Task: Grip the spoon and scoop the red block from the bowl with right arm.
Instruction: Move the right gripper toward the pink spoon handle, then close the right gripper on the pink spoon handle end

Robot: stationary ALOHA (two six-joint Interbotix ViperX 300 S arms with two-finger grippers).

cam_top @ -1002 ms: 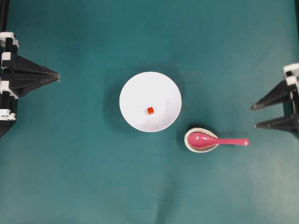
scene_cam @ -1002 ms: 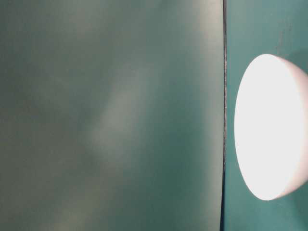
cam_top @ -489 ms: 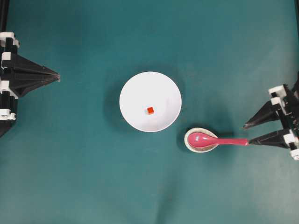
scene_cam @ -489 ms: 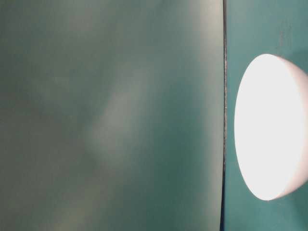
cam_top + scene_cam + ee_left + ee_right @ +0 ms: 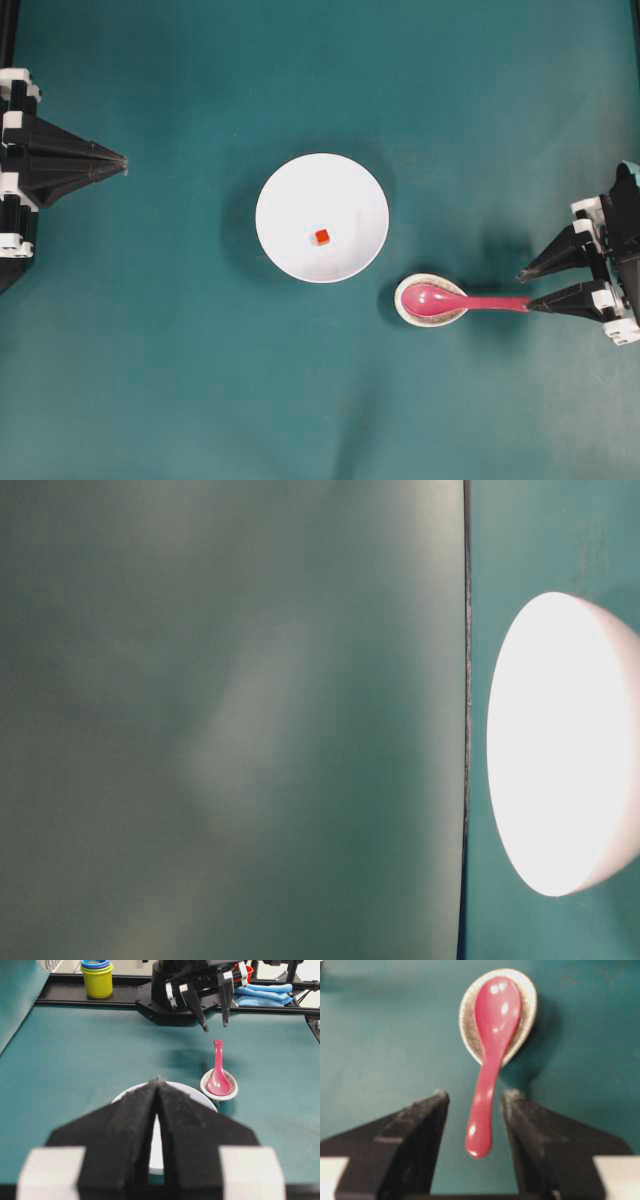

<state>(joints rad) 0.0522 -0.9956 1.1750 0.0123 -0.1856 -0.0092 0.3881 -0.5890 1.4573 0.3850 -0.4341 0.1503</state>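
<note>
The right gripper [image 5: 472,1102] is spread wide around the spoon [image 5: 492,1045] handle, not touching it. The left gripper [image 5: 157,1085], well away from the bowl [image 5: 322,218], is pressed together.

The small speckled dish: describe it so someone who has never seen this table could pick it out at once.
Start at the big white bowl mid-table; in the overhead view the speckled dish sits just off its lower right, apart from it. It is a small oval cream dish cradling the scoop of the pink-red spoon. Unlike the bowl, it is crackle-speckled, far smaller, and holds no red block.
</note>
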